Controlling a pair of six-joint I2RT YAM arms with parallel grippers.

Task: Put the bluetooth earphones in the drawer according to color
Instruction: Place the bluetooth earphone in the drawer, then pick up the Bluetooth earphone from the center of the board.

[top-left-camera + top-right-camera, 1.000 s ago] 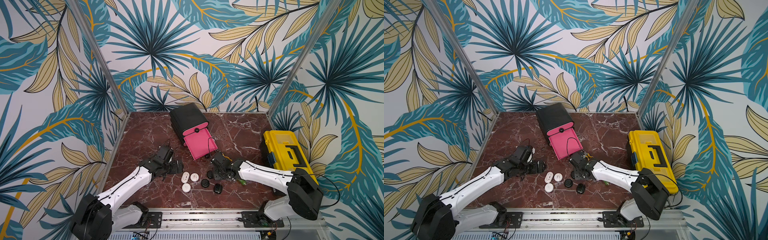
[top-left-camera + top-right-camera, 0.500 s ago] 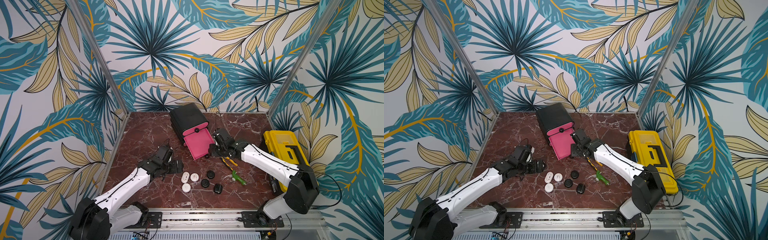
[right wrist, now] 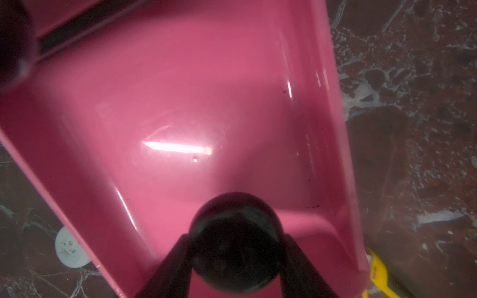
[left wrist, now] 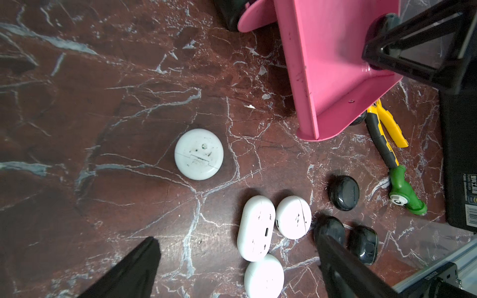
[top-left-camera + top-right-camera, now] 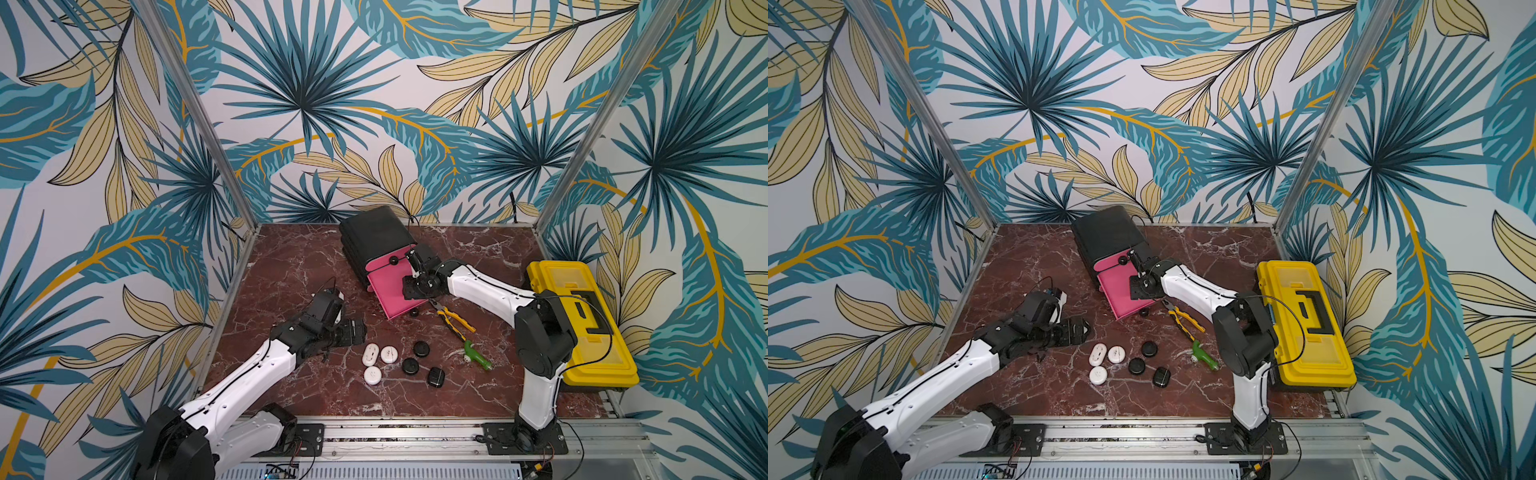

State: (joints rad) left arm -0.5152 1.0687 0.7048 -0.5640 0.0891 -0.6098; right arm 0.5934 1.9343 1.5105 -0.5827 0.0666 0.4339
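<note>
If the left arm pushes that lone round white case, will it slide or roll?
The lone white case lies flat on its broad face, so it would probably slide, not roll. Its smooth rounded shell may slip from a pinch. Small and plastic-looking, likely light.

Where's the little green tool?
In both top views, the green tool lies on the table beside the yellow-handled pliers, right of the black cases.

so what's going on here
The right gripper is shut on a black case and holds it over the open pink drawer, which looks empty where it shows. The left gripper is open and hovers by the white cases on the table. Three more black cases lie loose beside them.
</note>
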